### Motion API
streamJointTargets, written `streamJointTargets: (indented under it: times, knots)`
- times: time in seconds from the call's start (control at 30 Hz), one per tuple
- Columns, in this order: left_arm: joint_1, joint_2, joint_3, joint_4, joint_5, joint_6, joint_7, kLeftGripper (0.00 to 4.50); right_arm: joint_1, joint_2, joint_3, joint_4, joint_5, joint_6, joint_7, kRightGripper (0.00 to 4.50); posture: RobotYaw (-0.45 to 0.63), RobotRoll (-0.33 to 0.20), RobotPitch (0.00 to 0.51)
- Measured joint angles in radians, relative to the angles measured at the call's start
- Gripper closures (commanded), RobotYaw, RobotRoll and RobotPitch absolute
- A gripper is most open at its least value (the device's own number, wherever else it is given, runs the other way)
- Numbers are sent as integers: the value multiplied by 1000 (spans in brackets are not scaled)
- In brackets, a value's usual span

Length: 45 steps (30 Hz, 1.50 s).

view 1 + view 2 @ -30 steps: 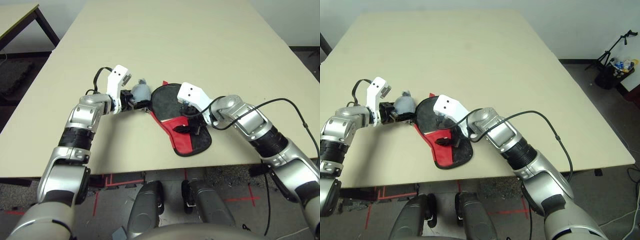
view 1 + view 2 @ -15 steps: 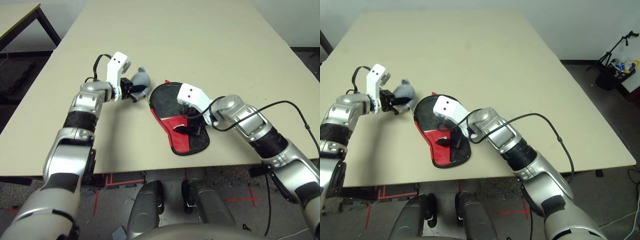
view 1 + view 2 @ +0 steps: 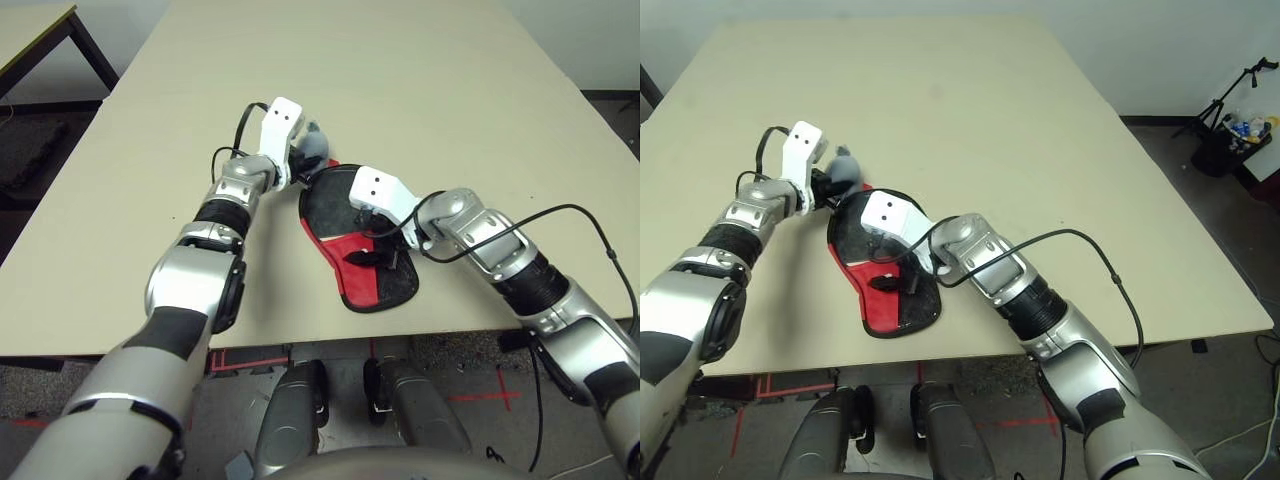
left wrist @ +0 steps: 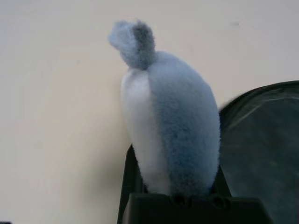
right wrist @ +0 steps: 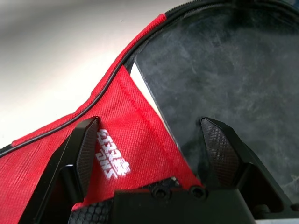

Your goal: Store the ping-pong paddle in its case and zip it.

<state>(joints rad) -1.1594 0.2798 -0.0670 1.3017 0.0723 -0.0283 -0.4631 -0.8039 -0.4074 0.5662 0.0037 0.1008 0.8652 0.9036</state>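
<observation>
- Left arm stretched forward over the table (image 3: 420, 60), left gripper (image 3: 300, 160) at the far rim of the case (image 3: 355, 240), clenched on a small blue-grey and white plush (image 4: 170, 135) pinched between its fingers.
- Plush just beside the case's rounded end, one little ear sticking out.
- Right arm bent in across the table's near edge, right gripper (image 5: 154, 144) set low over the middle of the case, fingers (image 5: 219, 151) spread apart, one over the red panel, the other over the clear side, gripping nothing.
- Case flat near the front edge of the table: black zipper rim, red fabric panel with a white logo (image 5: 112, 151), clear plastic window over the round part.
- Through the window, a dark scuffed round face, seemingly the ping-pong paddle (image 5: 219, 84) inside the case; handle hidden.
- Hard to tell whether zipped.
</observation>
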Motion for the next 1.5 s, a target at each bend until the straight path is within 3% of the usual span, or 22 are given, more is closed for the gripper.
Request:
streamJointTargets:
  times: [0.4, 0.8, 1.23, 1.5]
  knots:
    - [-75, -148, -9, 38, 119, -80, 242, 4035, 7, 12, -1, -55, -18, 29, -1, 0, -223, 0, 236]
    - [-78, -246, 11, 37, 115, -127, 77, 4038, 14, 10, -10, -78, -18, 51, -3, 0, -214, 0, 229]
    - [-50, -248, 42, 16, 90, -147, -68, 4058, 2, 28, -22, -27, -19, 15, -2, 0, -164, 0, 208]
    - [-57, -230, 118, 13, 12, -125, -121, 1318, 1, 45, -31, -3, -22, -3, -4, 0, -151, 0, 195]
